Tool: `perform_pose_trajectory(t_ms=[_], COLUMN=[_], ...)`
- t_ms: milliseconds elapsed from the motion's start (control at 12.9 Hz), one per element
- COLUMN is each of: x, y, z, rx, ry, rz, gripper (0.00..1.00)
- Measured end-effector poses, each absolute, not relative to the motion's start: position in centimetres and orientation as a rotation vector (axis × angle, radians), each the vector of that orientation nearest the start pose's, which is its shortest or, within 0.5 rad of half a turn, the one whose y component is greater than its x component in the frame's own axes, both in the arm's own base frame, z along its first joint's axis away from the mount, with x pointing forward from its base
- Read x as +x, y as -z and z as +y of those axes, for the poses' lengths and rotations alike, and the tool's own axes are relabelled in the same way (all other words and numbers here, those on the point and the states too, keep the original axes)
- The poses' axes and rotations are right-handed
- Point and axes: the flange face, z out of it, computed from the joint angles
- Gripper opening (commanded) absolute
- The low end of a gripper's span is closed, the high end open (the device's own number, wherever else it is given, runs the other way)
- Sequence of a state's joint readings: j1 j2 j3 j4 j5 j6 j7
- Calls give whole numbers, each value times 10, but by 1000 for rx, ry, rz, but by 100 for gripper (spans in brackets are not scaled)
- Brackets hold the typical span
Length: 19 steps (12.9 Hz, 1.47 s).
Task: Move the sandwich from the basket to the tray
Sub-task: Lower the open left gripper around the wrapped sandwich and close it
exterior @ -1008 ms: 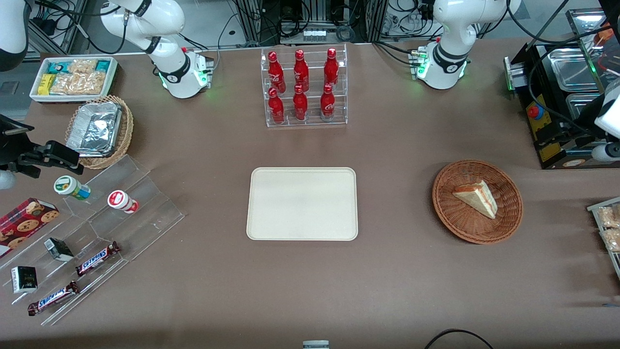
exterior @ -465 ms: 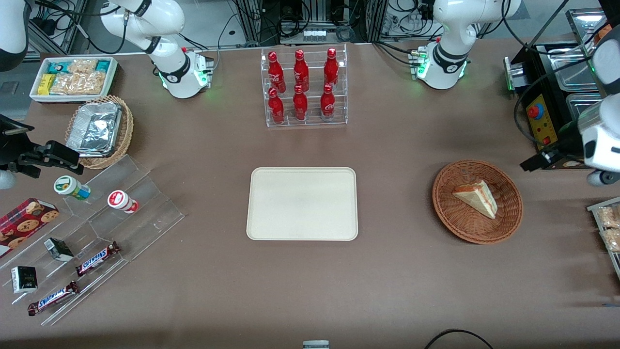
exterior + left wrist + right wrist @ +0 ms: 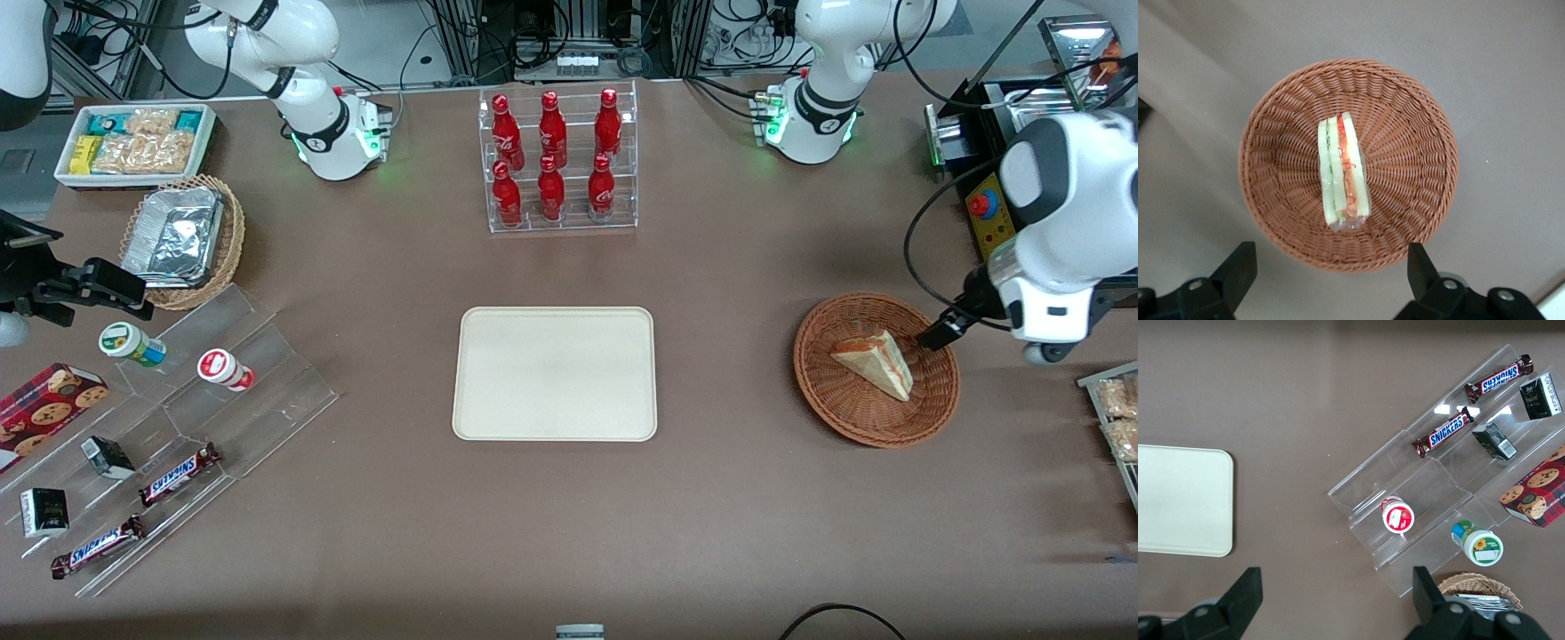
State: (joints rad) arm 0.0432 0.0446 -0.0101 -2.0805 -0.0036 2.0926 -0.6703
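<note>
Front view: sandwich [image 3: 876, 363] lies in the basket [image 3: 845, 413], cut edge w/ red filling turned toward the working arm's end of the bench [image 3: 729, 516]. Basket sits apart from the tray [image 3: 555, 373], w/ a wide strip of bare bench between them. Tray rim is free on all sides; the bottle rack [image 3: 558, 160] is well apart from it, farther from the camera. End effector [image 3: 942, 331] hangs over the basket rim on the working arm's side, just beside the sandwich, not touching it. Only one dark finger shows here, so the spread can't be read from this view. Snack packs [image 3: 1118, 418] sit at the bench edge near the basket, w/ a gap between.

Left wrist view: looks straight down on basket [image 3: 1405, 220] w/ sandwich [image 3: 1343, 175] near its middle, green and red layers along the cut edge. Wicker shows all round the sandwich inside the rim. End effector [image 3: 1331, 267] fingers [image 3: 1238, 267] are spread wide, one tip at each side, both over the rim or just outside it, holding nothing.

Right wrist view: tray [image 3: 1178, 500] corner and rim, bare bench beside it, then the clear stepped display [image 3: 1431, 500] w/ candy bars.
</note>
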Motion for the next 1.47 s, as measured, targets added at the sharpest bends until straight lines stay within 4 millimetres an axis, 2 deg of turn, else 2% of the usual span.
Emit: perform_pose_trajectory(t_ms=[310, 775, 1473], x=[560, 564, 548], y=[-363, -318, -278], z=[10, 9, 6], rx=[-2920, -2854, -2834], ry=[-28, -36, -93], rz=[-1152, -1299, -1298], gripper=[100, 100, 100])
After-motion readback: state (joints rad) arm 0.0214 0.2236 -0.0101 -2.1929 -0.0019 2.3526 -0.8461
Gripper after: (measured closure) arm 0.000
